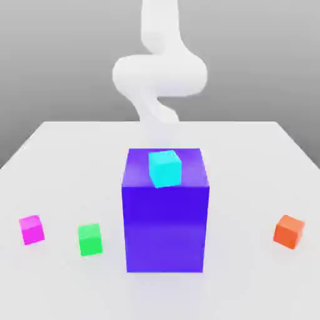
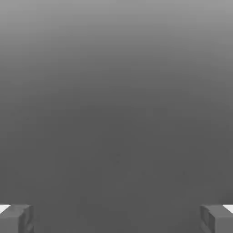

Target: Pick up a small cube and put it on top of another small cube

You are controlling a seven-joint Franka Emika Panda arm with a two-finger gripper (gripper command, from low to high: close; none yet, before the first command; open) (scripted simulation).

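You are looking at a white table (image 1: 62,156) with a tall purple block (image 1: 165,219) standing at its middle. A cyan cube (image 1: 165,168) is sitting on top of the block, near its front edge, slightly turned. On the table at the exterior view's left, a magenta cube (image 1: 31,229) and a green cube (image 1: 90,239) are lying near each other but apart. An orange cube (image 1: 289,230) is resting well apart at the exterior view's right. The white arm (image 1: 159,72) is curling above and behind the block. In the hand view, your gripper (image 2: 116,218) is standing wide apart, its fingers (image 2: 16,218) holding nothing, facing plain grey
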